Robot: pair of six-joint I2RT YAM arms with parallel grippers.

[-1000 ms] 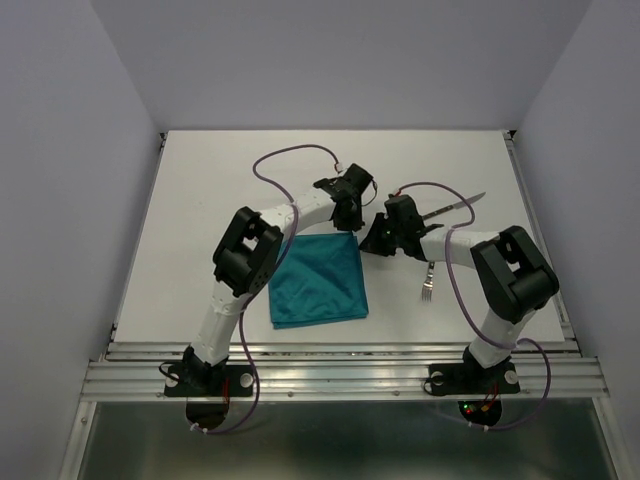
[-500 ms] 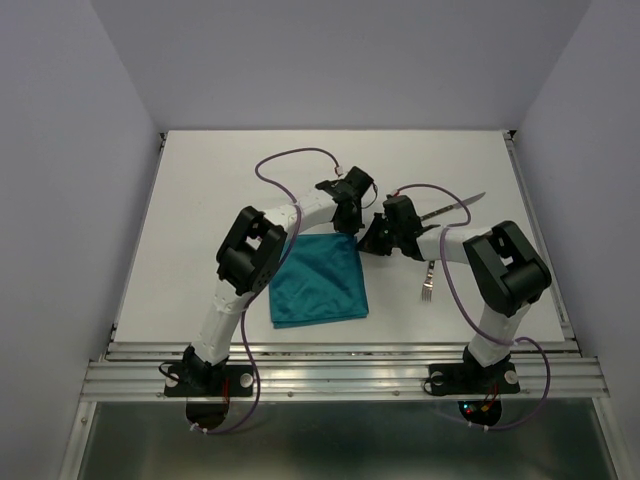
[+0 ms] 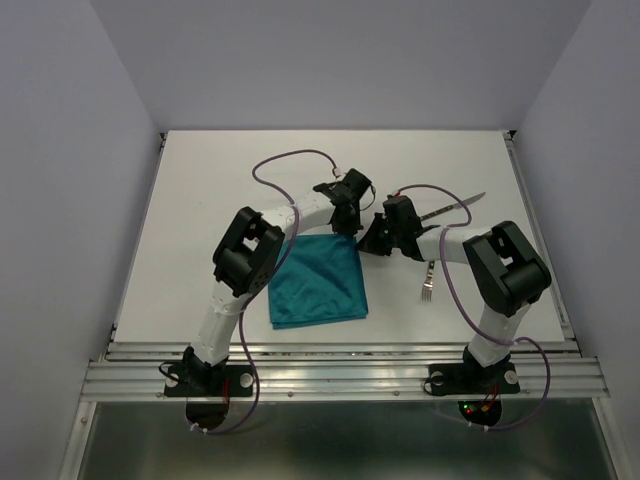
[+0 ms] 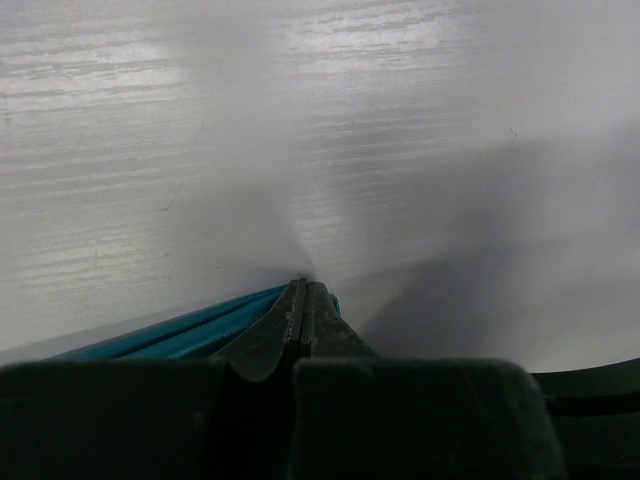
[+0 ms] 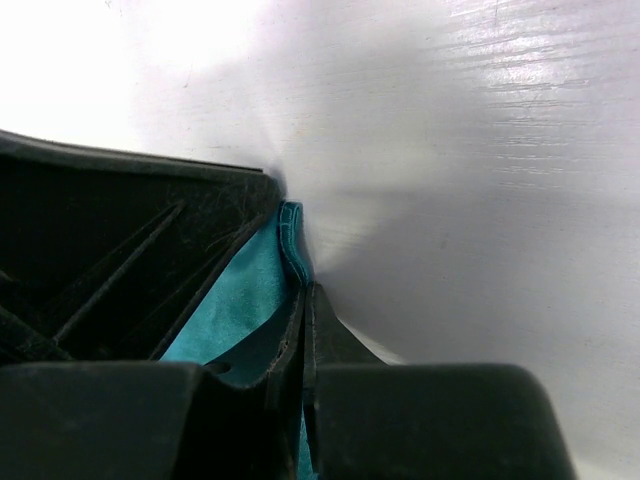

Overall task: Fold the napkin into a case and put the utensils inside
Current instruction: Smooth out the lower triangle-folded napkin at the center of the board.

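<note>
The teal napkin (image 3: 316,282) lies flat on the white table (image 3: 200,200), in front of both arms. Both grippers meet at its far right corner. My left gripper (image 3: 347,226) is shut there; in the left wrist view its tips (image 4: 305,290) pinch the layered edge of the napkin (image 4: 170,338). My right gripper (image 3: 367,243) is shut beside it, with the napkin hem (image 5: 291,245) running into its tips (image 5: 305,292). The fork (image 3: 428,284) lies right of the napkin. The knife (image 3: 455,207) lies behind the right arm, partly hidden by it.
In the right wrist view the black body of the left gripper (image 5: 120,250) fills the left side, almost touching the right one. Purple cables (image 3: 290,160) loop over the arms. Grey walls (image 3: 60,200) enclose the table on three sides.
Both grippers have closed their jaws on the napkin's far right corner. The right gripper has edged slightly left toward it. The napkin, fork and knife have not moved.
</note>
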